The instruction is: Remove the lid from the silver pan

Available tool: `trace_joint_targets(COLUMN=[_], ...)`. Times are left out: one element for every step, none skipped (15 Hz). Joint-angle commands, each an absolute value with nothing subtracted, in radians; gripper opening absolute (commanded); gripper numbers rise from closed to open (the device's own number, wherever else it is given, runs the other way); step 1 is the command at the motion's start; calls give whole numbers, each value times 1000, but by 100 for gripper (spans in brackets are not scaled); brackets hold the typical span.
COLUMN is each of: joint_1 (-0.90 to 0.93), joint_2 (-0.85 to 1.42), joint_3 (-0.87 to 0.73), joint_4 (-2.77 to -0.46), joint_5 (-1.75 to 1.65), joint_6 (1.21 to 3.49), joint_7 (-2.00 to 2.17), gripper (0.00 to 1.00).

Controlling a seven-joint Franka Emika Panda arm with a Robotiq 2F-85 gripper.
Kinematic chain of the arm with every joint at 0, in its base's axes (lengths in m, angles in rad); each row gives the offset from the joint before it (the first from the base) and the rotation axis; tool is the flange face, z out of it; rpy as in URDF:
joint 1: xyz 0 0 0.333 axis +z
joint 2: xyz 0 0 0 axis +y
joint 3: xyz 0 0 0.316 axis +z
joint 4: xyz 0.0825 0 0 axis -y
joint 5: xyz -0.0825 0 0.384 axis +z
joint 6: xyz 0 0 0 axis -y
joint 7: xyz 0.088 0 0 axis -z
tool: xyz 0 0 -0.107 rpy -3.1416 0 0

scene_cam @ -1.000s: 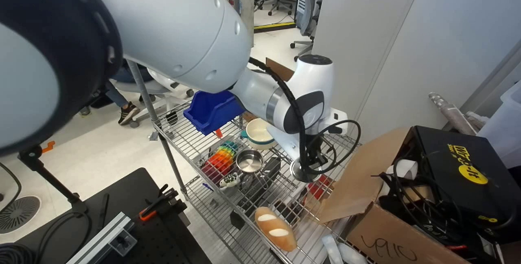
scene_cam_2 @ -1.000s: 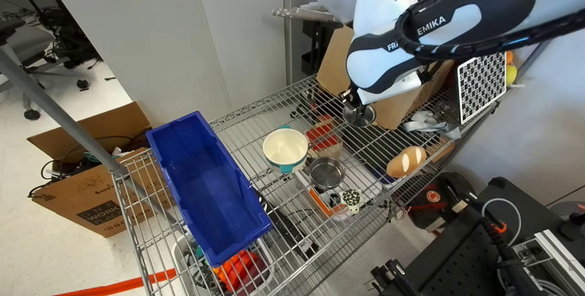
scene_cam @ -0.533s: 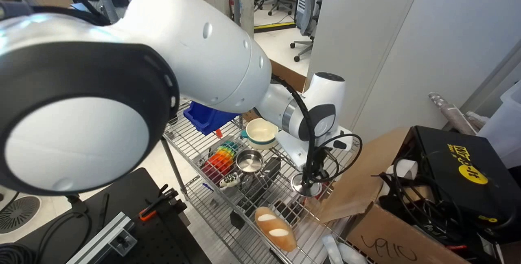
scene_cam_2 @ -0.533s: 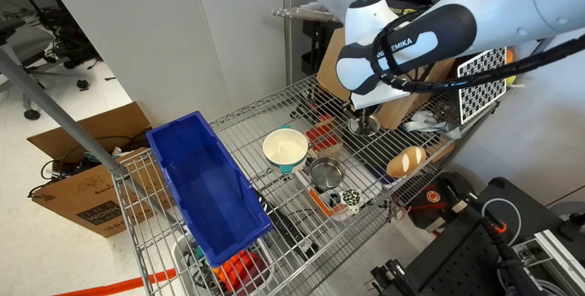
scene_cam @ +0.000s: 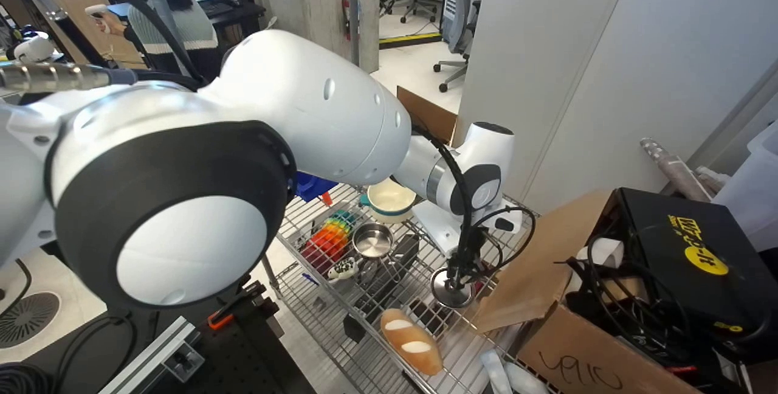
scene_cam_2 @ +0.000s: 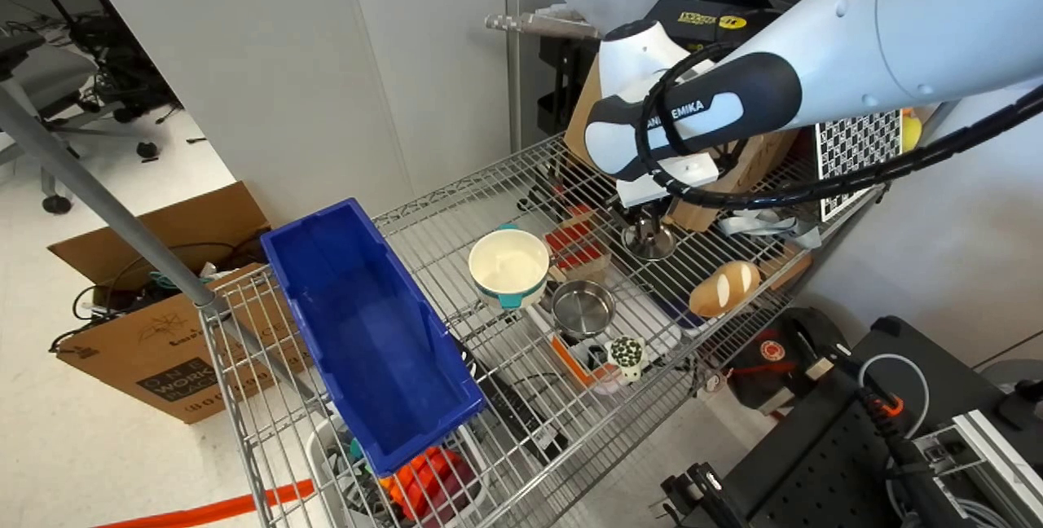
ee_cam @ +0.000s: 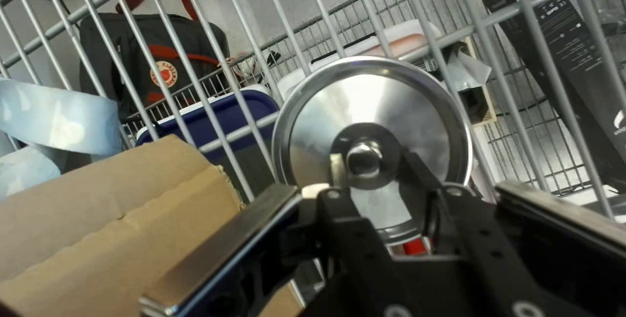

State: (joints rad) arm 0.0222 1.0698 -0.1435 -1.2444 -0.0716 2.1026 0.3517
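Observation:
The silver lid (ee_cam: pixel 369 97) fills the middle of the wrist view, with its small knob at the centre. In both exterior views the lid (scene_cam: pixel 450 298) (scene_cam_2: pixel 649 248) is low over the wire shelf, near the cardboard flap; it looks slightly tilted, and I cannot tell if it rests fully on the wires. My gripper (ee_cam: pixel 374 163) is around the knob, with a gap showing between the knob and the right finger, so it looks open. The silver pan (scene_cam: pixel 372 241) (scene_cam_2: pixel 583 310) stands uncovered on the shelf, away from the gripper.
The pale bowl (scene_cam_2: pixel 509 261) with teal handles is beside the pan. A blue bin (scene_cam_2: pixel 375 357), a toy bread loaf (scene_cam: pixel 413 342) and a black-spotted item (scene_cam_2: pixel 626 353) are on the shelf. A cardboard box (ee_cam: pixel 122 219) is close beside the gripper.
The arm has come down, and the lid has moved down with the gripper toward the wire shelf. The lid's face is now turned a little differently. The pan and bowl have not moved.

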Motion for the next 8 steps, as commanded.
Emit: trace_joint_targets(joint_1=[34, 38, 40, 40, 38, 41, 45, 48], joint_2=[1028, 990, 949, 878, 1018, 980, 946, 921], joint_3=[-136, -127, -113, -87, -121, -108, -100, -96], joint_4=[-1259, -1301, -1340, -1413, -1268, -1297, -1324, -1346], joint_5=[-69, -66, -60, -47, -66, -64, -63, -63], joint_6=[2077, 2090, 2099, 2138, 2107, 2110, 2110, 2110], joint_7=[335, 324, 304, 275, 319, 307, 302, 301], gripper=[65, 73, 80, 86, 69, 76, 85, 86])
